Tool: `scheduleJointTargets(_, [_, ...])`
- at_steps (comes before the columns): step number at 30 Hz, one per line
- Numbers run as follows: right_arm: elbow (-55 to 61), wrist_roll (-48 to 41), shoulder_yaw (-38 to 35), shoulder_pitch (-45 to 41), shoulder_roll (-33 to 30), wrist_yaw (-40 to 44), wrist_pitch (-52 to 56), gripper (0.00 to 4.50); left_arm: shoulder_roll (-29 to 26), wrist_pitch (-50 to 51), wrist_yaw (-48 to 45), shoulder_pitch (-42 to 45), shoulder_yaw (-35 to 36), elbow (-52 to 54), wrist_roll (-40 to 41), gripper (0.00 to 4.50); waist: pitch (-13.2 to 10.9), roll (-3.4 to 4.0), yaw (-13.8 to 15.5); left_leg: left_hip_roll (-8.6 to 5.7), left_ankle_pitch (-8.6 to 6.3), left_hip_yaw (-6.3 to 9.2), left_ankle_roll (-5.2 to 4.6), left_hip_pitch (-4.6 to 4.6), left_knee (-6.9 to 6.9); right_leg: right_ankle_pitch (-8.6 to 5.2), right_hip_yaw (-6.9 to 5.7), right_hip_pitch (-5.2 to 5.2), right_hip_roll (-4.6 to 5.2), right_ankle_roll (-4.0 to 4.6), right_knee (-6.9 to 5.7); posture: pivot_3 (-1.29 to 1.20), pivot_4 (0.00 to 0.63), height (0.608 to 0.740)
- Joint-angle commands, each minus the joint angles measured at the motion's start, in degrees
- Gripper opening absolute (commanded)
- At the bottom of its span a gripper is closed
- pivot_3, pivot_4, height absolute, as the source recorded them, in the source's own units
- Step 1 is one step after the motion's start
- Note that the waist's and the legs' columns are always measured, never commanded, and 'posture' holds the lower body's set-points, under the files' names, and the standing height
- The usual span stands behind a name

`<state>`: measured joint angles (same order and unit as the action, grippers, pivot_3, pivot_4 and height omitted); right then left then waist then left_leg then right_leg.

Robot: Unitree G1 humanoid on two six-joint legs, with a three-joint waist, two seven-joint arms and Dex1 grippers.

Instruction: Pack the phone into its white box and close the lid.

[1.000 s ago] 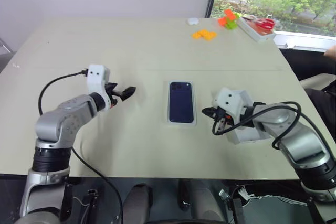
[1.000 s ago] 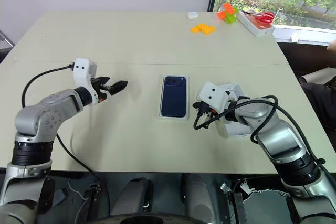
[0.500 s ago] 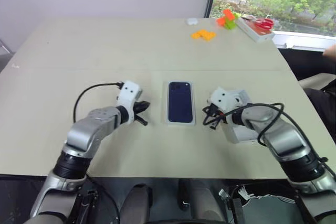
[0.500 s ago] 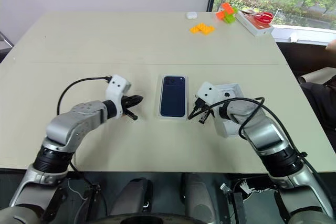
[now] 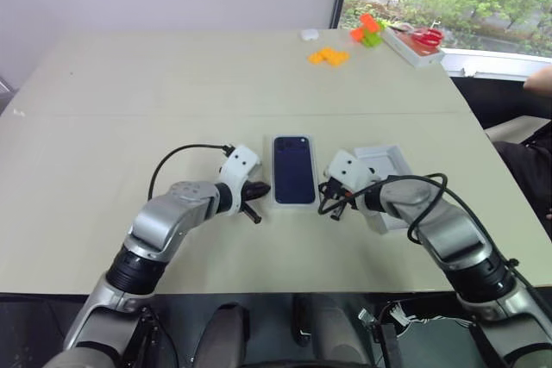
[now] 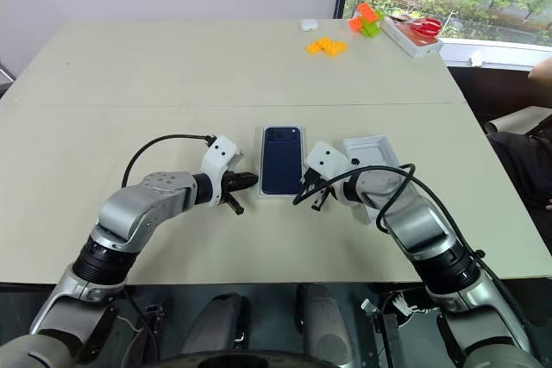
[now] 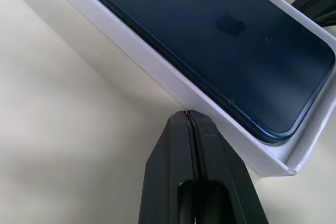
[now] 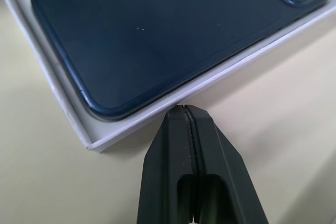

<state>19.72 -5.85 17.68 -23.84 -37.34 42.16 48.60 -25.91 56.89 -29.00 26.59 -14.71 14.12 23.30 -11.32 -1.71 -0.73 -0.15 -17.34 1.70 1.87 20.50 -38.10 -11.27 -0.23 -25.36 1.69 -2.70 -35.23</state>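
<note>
Phone (image 5: 294,168), lying in the white box (image 7: 157,72), is flanked by 2 closed grippers, left gripper (image 5: 260,189) and right gripper (image 5: 329,205), at its long sides.

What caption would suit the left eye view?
Both arms' shut fingers, left and right, flank the navy phone lying in its white box.

You see the phone (image 7: 220,30) as smooth, satin dark glass; the white box (image 7: 157,74) as matt card; the table (image 5: 172,75) as matt beige laminate; the fingers (image 8: 194,166) as black matt plastic.
</note>
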Motion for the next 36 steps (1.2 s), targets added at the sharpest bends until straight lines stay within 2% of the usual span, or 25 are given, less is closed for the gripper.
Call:
scheduleJointTargets(1, [5.36,-1.93,0.14,0.44,-0.15,1.68,0.35,0.00,0.14,1.24,-3.27,-0.72,-1.91,3.18,1.85,0.04,0.00,0.00,-0.05,0.00,0.00,0.00,0.00,0.00,0.00,0.00,0.00,0.01,0.00,0.00,0.00,0.00,0.150,0.727])
scheduleJointTargets(16, [16.35,-6.16,-3.14,6.59,-7.47,5.28,4.88,0.00,-1.38,5.06,-10.58,-2.36,-3.04,11.28,5.61,0.04,0.00,0.00,0.01,0.00,-0.01,0.00,-0.01,0.02,-0.02,-0.03,0.00,0.01,0.00,0.00,0.02,0.00,0.150,0.727])
scheduleJointTargets(29, [16.43,-6.55,-3.33,7.38,-10.04,6.18,3.63,0.00,-1.54,3.70,-10.00,-2.00,-1.57,8.96,3.80,0.04,0.00,0.00,0.02,0.00,0.00,-0.01,-0.01,0.00,-0.04,-0.04,0.00,0.01,-0.04,0.02,0.01,0.00,0.150,0.727])
scheduleJointTargets(36, [16.06,-8.62,-7.40,8.54,-12.81,7.95,3.48,0.00,-2.43,3.13,-9.96,-2.87,0.13,9.31,4.45,0.04,0.00,-0.01,0.06,-0.01,-0.01,-0.01,-0.02,0.01,-0.04,-0.04,0.00,0.01,-0.03,0.02,0.01,0.00,0.150,0.727])
